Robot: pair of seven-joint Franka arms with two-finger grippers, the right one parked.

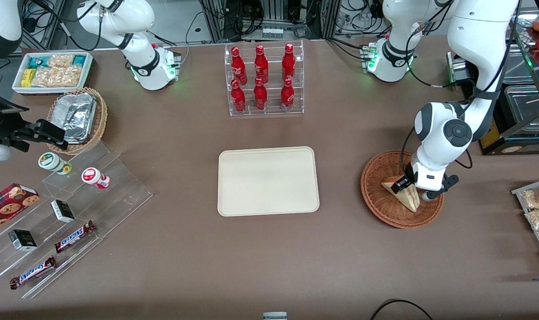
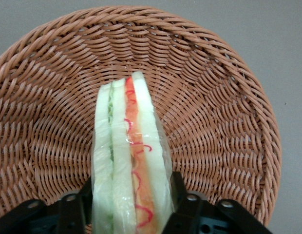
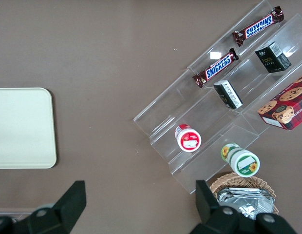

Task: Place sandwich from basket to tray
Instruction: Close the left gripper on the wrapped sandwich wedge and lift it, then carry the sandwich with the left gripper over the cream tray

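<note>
Both pincer [image 2: 131,207] fingers seemingly clamp the sandwich [image 2: 129,161] inside the basket [image 2: 214,97].

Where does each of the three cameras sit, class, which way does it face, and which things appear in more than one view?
Front view: high, facing both arms, looking down on the table; the left pincer is in the basket.
Left wrist view: on the working arm, looking down at the sandwich between its fingers.
Right wrist view: on the parked arm, looking down at the tray; its own fingers show.
Shared: sandwich and basket in front and left wrist; tray in front and right wrist.
</note>
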